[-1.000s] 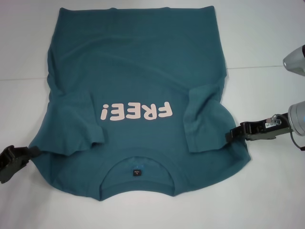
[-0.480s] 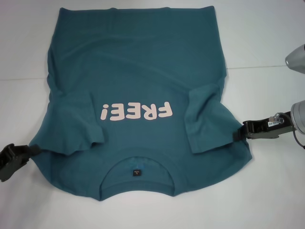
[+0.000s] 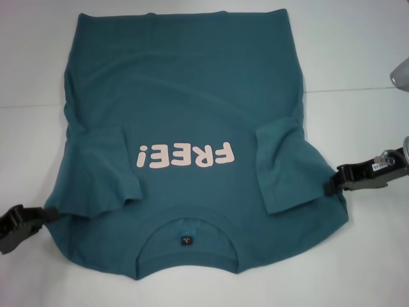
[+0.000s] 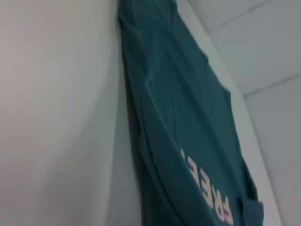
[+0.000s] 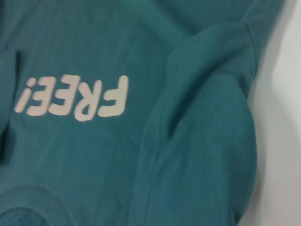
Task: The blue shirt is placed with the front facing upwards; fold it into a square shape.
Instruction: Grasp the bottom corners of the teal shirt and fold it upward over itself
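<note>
- Head view: one blue shirt (image 3: 185, 96), two grippers, one white table (image 3: 358, 51).
- Spread front up across the middle of the table, collar (image 3: 185, 233) nearest the robot, hem at the far edge.
- Pale pink "FREE!" lettering (image 3: 185, 155) reading upside down; small dark neck label (image 3: 185, 240) inside the collar.
- Both short sleeves folded inward onto the chest, one on each side of the lettering.
- Left gripper (image 3: 46, 214) low at the shirt's left shoulder edge, tips at the cloth; pinching it.
- Right gripper (image 3: 332, 184) at the right shoulder edge, tips against the fabric; likewise pinching it.
- Left wrist view: shirt (image 4: 178, 117) seen slantwise along its side, lettering (image 4: 207, 188) partly visible, bare table (image 4: 56, 117) beside it; no fingers visible.
- Right wrist view: close on the lettering (image 5: 75, 96) and the folded right sleeve (image 5: 207, 117), table (image 5: 282, 141) just beyond the sleeve; no fingers visible.
</note>
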Motion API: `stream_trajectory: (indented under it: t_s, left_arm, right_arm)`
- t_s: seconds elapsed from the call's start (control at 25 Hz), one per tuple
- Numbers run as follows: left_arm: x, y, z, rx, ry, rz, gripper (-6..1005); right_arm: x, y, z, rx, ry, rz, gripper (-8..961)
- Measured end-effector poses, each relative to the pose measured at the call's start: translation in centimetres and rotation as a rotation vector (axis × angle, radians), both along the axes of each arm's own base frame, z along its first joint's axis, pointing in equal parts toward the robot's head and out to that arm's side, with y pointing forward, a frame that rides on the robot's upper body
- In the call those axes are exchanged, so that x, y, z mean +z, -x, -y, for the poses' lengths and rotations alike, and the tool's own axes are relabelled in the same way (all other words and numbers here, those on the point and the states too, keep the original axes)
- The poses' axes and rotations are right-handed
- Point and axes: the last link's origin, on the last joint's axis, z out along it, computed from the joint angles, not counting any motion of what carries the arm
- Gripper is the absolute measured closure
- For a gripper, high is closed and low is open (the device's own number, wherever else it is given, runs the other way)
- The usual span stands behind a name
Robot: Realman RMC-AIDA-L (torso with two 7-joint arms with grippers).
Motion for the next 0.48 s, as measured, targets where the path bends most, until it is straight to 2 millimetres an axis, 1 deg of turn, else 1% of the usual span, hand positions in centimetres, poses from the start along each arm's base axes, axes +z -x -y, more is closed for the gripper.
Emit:
stream_trajectory:
  t_s: [0.24,0.48]
  left_arm:
    - [0.1,-0.1,0.5,-0.022,0.062,-0.027,973]
    - [0.7,0.2,1.8,-0.019,0.118,-0.052,972]
  right_arm:
    - [0.1,-0.4,0.6,-0.016,0.042,0.038,907]
    - [0.3,-1.1,1.6,-0.037,0.092,0.053,902]
